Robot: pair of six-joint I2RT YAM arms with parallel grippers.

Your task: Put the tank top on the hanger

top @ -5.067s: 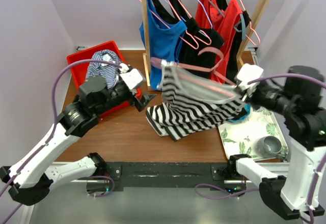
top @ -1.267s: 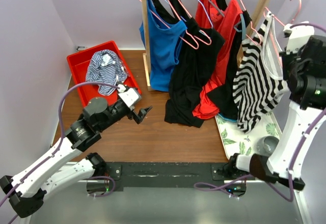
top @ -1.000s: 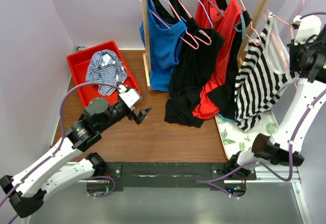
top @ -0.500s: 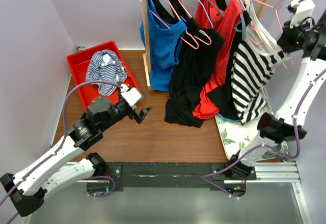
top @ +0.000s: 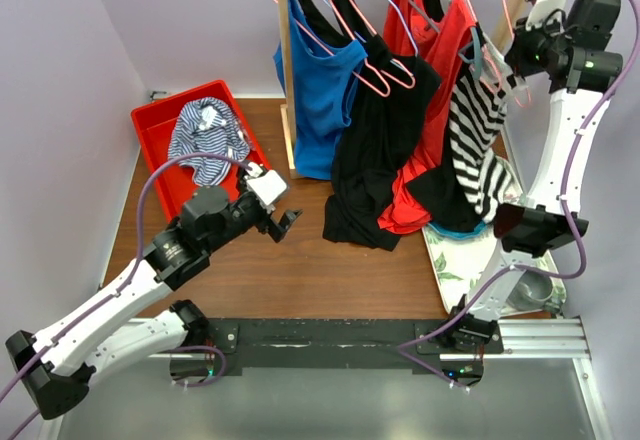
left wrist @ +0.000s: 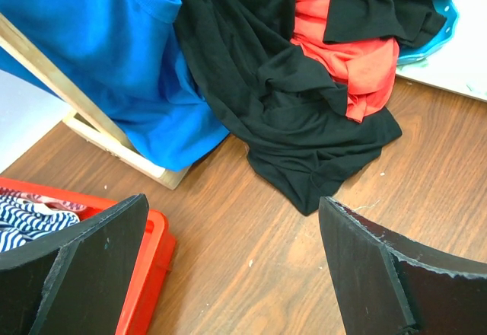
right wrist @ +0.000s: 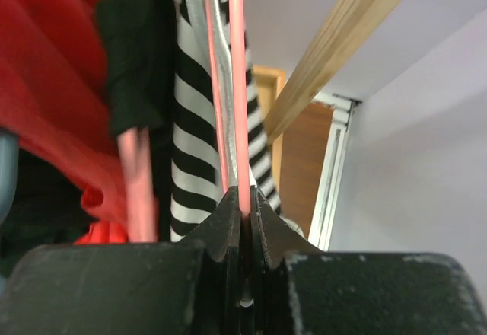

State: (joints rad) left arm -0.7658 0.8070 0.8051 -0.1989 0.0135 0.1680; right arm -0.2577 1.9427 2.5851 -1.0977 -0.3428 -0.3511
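The right end effector [right wrist: 242, 198] is pinching closed on the thin pink wire of the hanger [right wrist: 237, 84]. It is holding the hanger high at the right end of the wooden rack [top: 286, 70], just beside the rack's slanted right post. The tank top [top: 478, 120] is hanging from that hanger at the rack's right end, pressing against the red top [top: 440, 50] beside it. Its hem is dangling above the leaf-print mat [top: 468, 260], which is lying on the counter [top: 300, 280] below that end of the rack. Whether the hanger's hook is sitting on the rack's rail cannot be told.

The left end effector [top: 283, 223] is hovering well above the counter in front of the rack's left post. Its fingers are standing wide apart and gripping nothing. It is facing the hem of the black top [top: 375, 150], which is pooling on the counter under the middle of the rack. A blue top [top: 320, 80] is hanging next to the left post. A red bin [top: 160, 155] is sitting to the left of the rack, holding a thin-striped garment [top: 205, 130].
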